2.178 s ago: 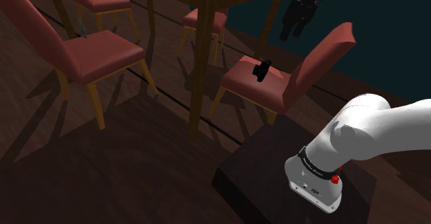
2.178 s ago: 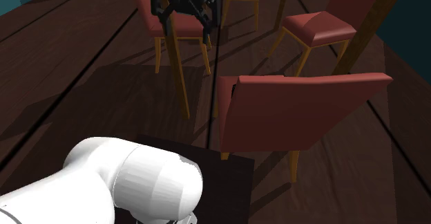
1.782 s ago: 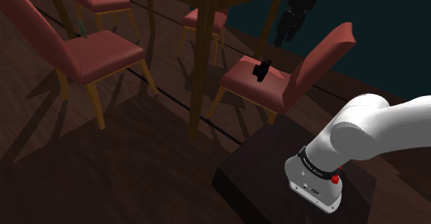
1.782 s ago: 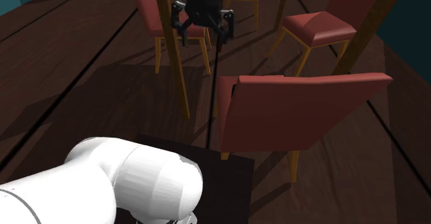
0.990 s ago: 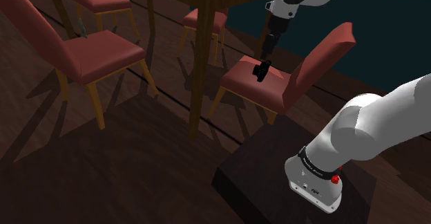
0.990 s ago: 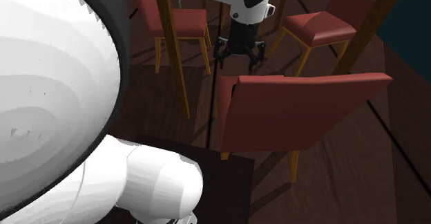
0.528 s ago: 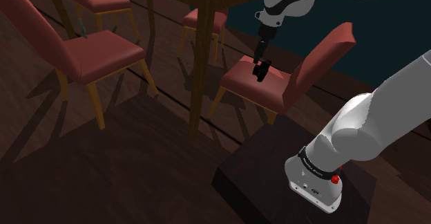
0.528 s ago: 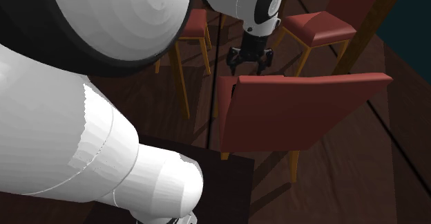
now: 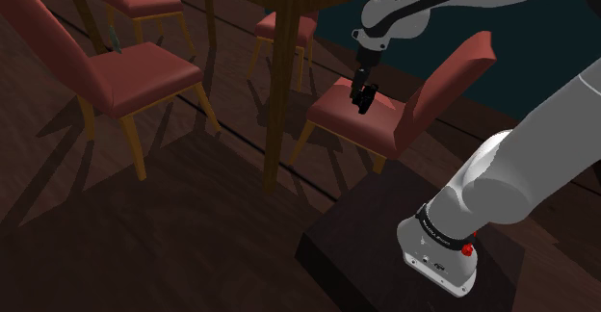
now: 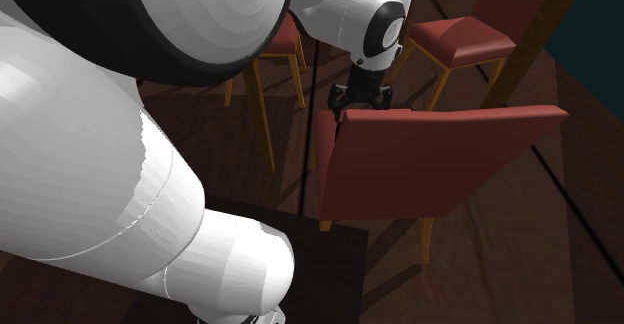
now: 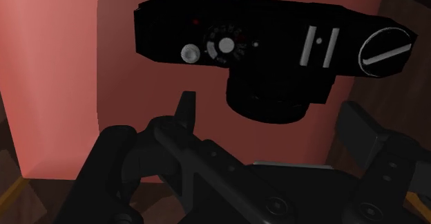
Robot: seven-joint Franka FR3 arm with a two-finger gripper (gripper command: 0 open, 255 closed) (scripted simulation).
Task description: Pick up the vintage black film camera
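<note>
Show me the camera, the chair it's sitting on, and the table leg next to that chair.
camera (image 11: 262,39), wrist view, middle of its black body, between the dials.
chair (image 9: 448,74), shoulder view, on the red backrest.
table leg (image 9: 281,79), shoulder view, about halfway up the leg.

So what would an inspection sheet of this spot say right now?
Surface: red chair seat, beside a wooden table.
Job's things: black film camera, upright on the seat, top dials facing the hand.
Clutter: nothing seen on the seat.
Jaws: open, close over the camera, not clasping it.
Cables: nothing seen.
Surroundings: more red chairs, dark plank floor, teal wall, the arm's dark stand.
</note>
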